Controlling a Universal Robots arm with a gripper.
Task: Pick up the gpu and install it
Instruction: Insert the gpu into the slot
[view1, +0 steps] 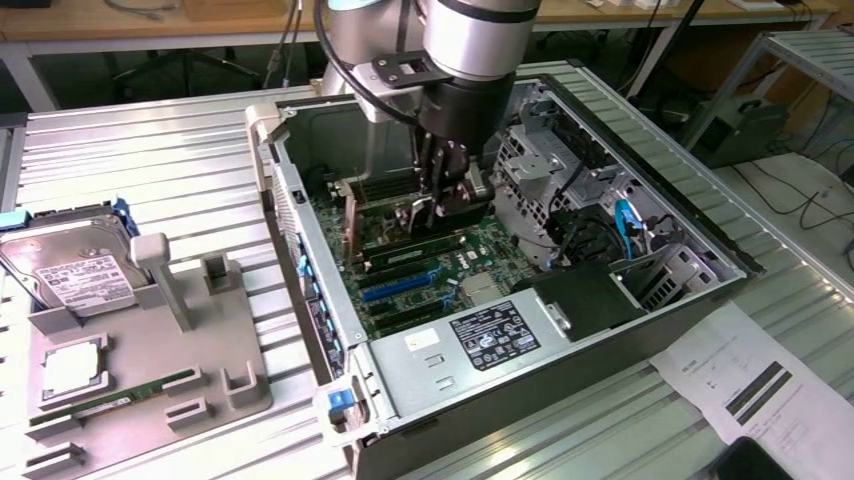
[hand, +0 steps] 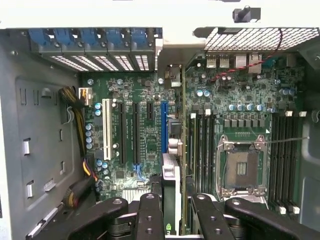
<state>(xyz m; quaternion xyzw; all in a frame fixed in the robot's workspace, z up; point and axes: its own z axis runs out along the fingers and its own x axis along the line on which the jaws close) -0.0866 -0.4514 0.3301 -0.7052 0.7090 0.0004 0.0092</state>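
At eight o'clock of the exterior view, on the counter: grey holder with the hard drive and the RAM stick in it, well apart from the work. At centre, open computer case; inside it, gripper closed tight on the top edge of the gpu, held upright on edge above the motherboard, just beside the blue slot. Contact with that slot: cannot tell. Risks, as judged: pressing down with the card off the slot line, bending contacts or scraping the board; catching the bracket end on the case's rear wall at nine o'clock; tilting in the grip and jamming one end first. Toward two o'clock, drive cage near the arm, a likely snag.
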